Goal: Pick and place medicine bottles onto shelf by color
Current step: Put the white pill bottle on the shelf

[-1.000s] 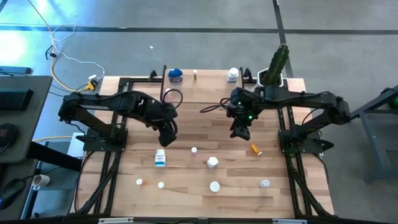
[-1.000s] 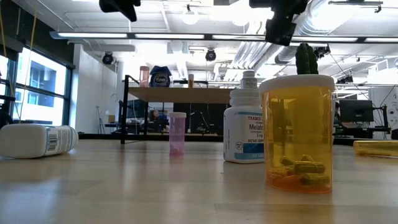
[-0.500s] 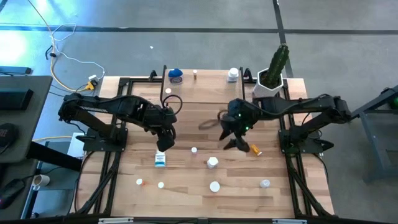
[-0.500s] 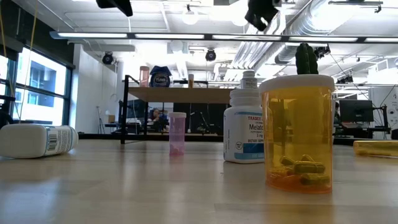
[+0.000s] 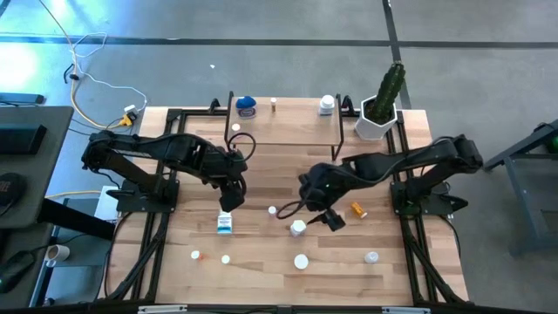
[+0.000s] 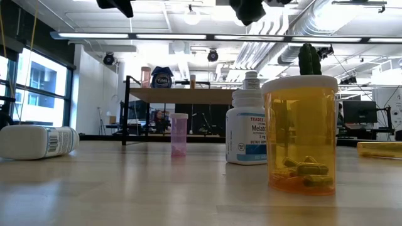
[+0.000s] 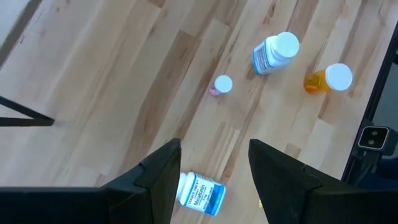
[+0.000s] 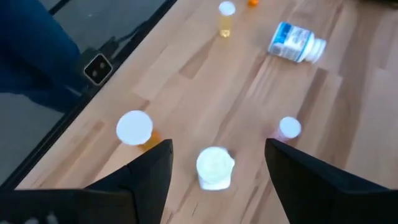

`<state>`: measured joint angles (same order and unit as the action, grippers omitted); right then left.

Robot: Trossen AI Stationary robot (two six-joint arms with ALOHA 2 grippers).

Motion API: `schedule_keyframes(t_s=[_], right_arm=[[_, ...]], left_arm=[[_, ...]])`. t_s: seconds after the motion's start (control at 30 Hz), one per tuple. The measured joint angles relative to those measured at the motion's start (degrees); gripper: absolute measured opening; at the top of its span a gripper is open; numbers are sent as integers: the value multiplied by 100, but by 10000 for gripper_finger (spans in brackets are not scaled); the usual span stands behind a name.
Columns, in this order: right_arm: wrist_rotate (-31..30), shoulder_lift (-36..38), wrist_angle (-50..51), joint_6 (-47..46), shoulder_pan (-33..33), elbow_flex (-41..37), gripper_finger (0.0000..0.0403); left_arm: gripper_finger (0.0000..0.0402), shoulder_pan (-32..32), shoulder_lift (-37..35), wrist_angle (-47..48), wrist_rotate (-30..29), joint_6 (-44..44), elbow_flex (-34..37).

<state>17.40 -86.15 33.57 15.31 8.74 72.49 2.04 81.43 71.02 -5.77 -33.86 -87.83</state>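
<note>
Pale wood planks, laid lengthwise, form the bench [image 5: 261,187], framed by black metal rails. At its far edge stands the shelf [image 5: 288,118], a light wood board on thin black legs, carrying a blue-lidded round jar [image 5: 247,105], a slim vial [image 5: 273,105] and a white bottle [image 5: 326,105]; a white pot with a green cactus [image 5: 381,109] sits just beside it. The remaining bottles lie scattered on the near half of the bench. A translucent amber cylinder [image 6: 300,135] with a white cap holds a few oblong capsules at its bottom. A white opaque bottle with a blue label [image 6: 246,127] stands upright behind it, its contents hidden, and a small pinkish vial [image 6: 179,134] stands farther back. A white blue-labelled bottle [image 7: 200,192] lies on its side under the left tool [image 7: 208,165], whose dark fingers stand apart with nothing between them. The right tool [image 8: 214,163] hangs above a white-capped upright bottle [image 8: 215,167], fingers spread wide to either side of it, not touching. An orange vial [image 5: 358,209] lies on its side near the right arm
</note>
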Motion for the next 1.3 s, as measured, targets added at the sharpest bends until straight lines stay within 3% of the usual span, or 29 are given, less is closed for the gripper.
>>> schedule_keyframes(t_s=[0.23, 0.8, 1.3], right_arm=[[351, -407, -225, 42, -9, 0, 246], [253, -1462, -283, 170, -9, 2, 246], [206, -1770, -178, 151, 6, 6, 246]], left_arm=[[177, 0, 0, 109, -1, 104, 0], [177, 0, 0, 154, 1, 35, 0], [177, 0, 0, 164, 2, -3, 0]])
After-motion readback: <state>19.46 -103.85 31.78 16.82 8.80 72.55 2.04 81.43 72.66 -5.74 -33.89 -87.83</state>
